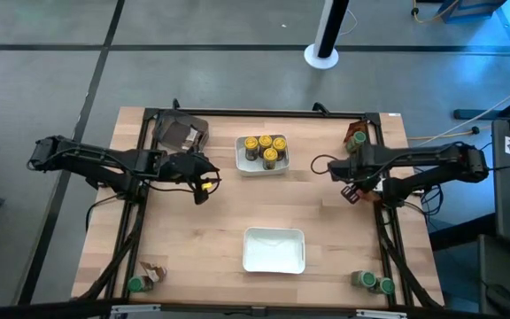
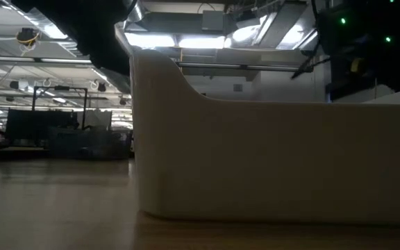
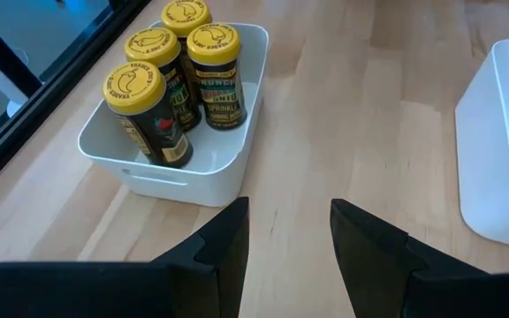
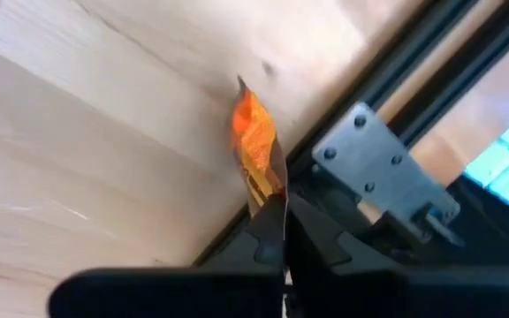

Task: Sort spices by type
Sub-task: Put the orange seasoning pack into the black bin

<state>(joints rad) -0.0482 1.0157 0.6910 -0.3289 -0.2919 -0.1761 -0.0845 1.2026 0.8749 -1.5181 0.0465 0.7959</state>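
Several yellow-lidded jars [image 1: 265,149] stand upright in the far white tray [image 1: 242,164], which also shows in the left wrist view [image 3: 170,172]. My left gripper [image 1: 204,184] is to the left of that tray, open and empty, its fingers [image 3: 228,256] pointing toward it. My right gripper [image 1: 354,190], near the table's right side, is shut on a crinkled orange packet [image 4: 254,146]. Green-lidded jars stand at the near right [image 1: 372,282], the near left [image 1: 135,285] and the far right [image 1: 358,137]. A brown packet [image 1: 155,273] lies at the near left. My right gripper pinches the orange packet between its two fingers by one end [image 4: 268,201]. The packet shows edge-on and sticks out past the fingertips, over the wood beside the black frame rail. Whether its free end [image 4: 241,88] touches the table, I cannot tell.
An empty white tray [image 1: 274,264] sits at the near centre, and its wall [image 2: 269,160] fills the low view. A dark square bin [image 1: 181,131] stands at the far left. A black frame rail [image 4: 387,79] with a metal bracket runs close by my right gripper.
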